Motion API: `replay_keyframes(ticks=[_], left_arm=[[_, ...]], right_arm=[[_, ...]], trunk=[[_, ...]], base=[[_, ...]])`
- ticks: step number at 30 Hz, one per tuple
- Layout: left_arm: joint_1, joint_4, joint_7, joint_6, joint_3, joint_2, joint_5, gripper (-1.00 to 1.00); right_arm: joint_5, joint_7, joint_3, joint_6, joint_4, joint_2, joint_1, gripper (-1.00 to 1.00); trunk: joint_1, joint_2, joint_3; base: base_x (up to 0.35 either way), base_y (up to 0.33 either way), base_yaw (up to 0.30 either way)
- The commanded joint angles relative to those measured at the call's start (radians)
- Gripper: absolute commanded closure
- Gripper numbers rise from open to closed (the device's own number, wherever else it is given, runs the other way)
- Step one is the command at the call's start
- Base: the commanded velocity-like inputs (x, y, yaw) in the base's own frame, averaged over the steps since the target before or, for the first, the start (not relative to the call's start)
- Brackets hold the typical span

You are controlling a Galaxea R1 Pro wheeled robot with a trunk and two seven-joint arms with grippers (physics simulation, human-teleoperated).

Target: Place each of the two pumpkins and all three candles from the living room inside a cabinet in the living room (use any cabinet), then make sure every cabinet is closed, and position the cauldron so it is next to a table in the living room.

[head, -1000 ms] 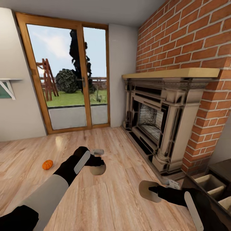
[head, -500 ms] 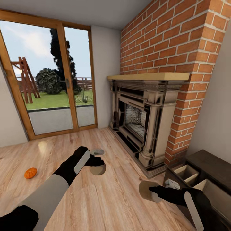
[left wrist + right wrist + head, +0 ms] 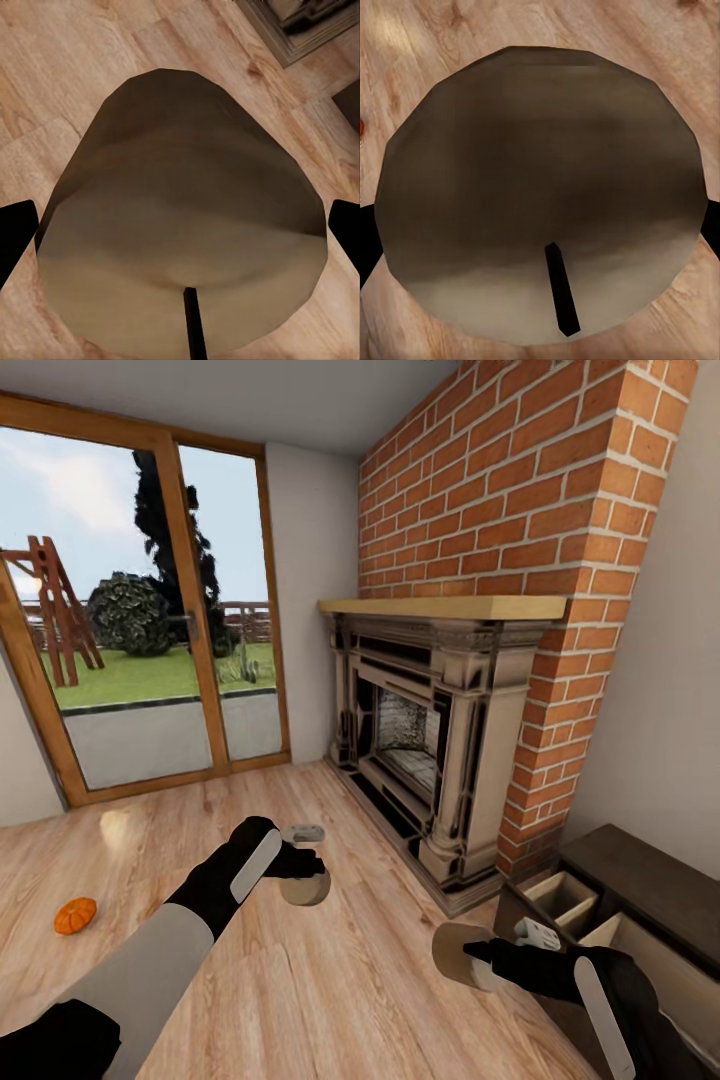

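Each gripper holds a cream candle. In the head view my left gripper (image 3: 300, 860) is shut on one candle (image 3: 305, 888) above the wooden floor, and my right gripper (image 3: 505, 950) is shut on another candle (image 3: 458, 956) just left of the cabinet (image 3: 640, 880). That dark brown cabinet stands low at the right with pale-lined drawers pulled open. The left wrist view shows its candle (image 3: 180, 225) close up with a dark wick, between black fingers (image 3: 15, 232). The right wrist view shows the other candle (image 3: 540, 195) likewise. One orange pumpkin (image 3: 75, 916) lies on the floor at far left.
A stone fireplace (image 3: 420, 740) with a wooden mantel juts from the brick wall (image 3: 520, 490) ahead right. A wood-framed glass door (image 3: 150, 630) fills the far left wall. Bare plank floor (image 3: 330, 990) lies between my arms.
The camera has turned right, so the door, fireplace and pumpkin slid left in the picture and more of the cabinet shows. Both arms keep their pose, each still holding its candle.
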Motion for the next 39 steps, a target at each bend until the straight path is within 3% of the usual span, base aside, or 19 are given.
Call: replay_keyframes(ticks=[1,12,39], left_arm=[[-0.001,-0.001,0.012,0.002,-0.003,0.0,0.009,1.0],[-0.001,-0.002,0.012,0.002,-0.003,0.0,0.009,1.0],[-0.001,-0.002,0.012,0.002,-0.003,0.0,0.009,1.0]], right_arm=[[0.005,0.009,-0.002,0.004,0.0,0.0,-0.001,1.0],[0.002,0.009,-0.002,0.004,-0.001,0.0,-0.001,1.0],[0.004,0.008,-0.002,0.004,0.0,0.0,-0.001,1.0]], trunk=[[-0.004,0.007,0.002],[-0.046,0.084,0.038],[-0.15,0.273,0.148]], base=[[0.0,0.0,-0.002],[0.0,0.0,-0.029],[0.0,0.0,-0.233]])
